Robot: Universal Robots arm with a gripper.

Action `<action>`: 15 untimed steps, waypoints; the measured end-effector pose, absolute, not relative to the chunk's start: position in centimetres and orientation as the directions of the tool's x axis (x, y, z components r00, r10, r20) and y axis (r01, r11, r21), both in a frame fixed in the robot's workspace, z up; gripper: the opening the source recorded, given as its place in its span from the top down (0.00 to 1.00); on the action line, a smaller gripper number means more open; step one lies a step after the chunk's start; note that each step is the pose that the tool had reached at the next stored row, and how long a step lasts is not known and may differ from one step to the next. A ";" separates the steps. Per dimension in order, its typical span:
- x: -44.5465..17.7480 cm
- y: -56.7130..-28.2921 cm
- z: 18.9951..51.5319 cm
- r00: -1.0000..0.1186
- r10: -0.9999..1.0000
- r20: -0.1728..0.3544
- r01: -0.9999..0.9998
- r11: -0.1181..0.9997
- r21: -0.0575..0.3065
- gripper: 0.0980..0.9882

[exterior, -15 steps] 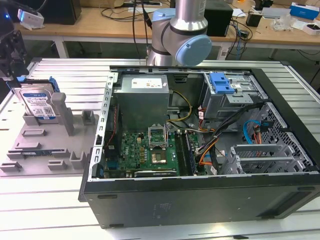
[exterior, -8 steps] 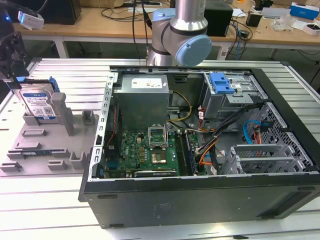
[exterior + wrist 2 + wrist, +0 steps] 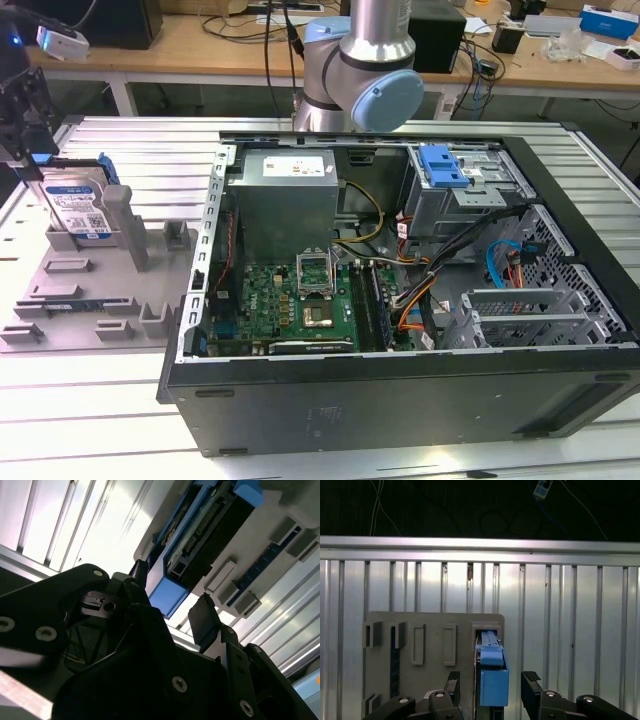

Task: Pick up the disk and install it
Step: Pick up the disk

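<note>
Straddling the disk (image 3: 490,655), the gripper (image 3: 491,681) sits with its jaws wide, one black finger (image 3: 453,681) on each side of the blue carrier bracket and a clear gap left on both sides, so nothing is clamped. In the second wrist view the gripper (image 3: 171,592) shows the same: the bracket's blue corner lies between the two pads, and the disk (image 3: 210,525) runs on away from them with its connector edge showing.

In the exterior view the gripper (image 3: 28,160) is right above the disk (image 3: 78,205), which stands on edge beneath it in a slot of the grey holder (image 3: 70,290), label side outward. The holder (image 3: 430,625) rests on the ribbed metal table (image 3: 100,400).

Well apart from the gripper, toward the exterior view's right, lies the open computer case (image 3: 400,400) with its grey power-supply box (image 3: 285,190) and a blue latch (image 3: 443,165) on the drive cage at the far side. The arm's joint (image 3: 365,70) rises behind the case.
</note>
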State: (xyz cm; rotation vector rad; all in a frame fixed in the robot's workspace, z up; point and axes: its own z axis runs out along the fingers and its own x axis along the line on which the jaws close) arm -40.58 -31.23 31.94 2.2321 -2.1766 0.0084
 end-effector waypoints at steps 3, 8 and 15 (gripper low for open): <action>-40.6 -31.3 31.7 0.025 -0.999 0.020 -1.000 -0.025 0.013 0.44; -40.6 -31.3 31.1 0.025 -0.999 0.020 -1.000 -0.025 0.013 0.44; -40.6 -31.3 30.3 0.025 -0.999 0.020 -1.000 -0.025 0.013 0.44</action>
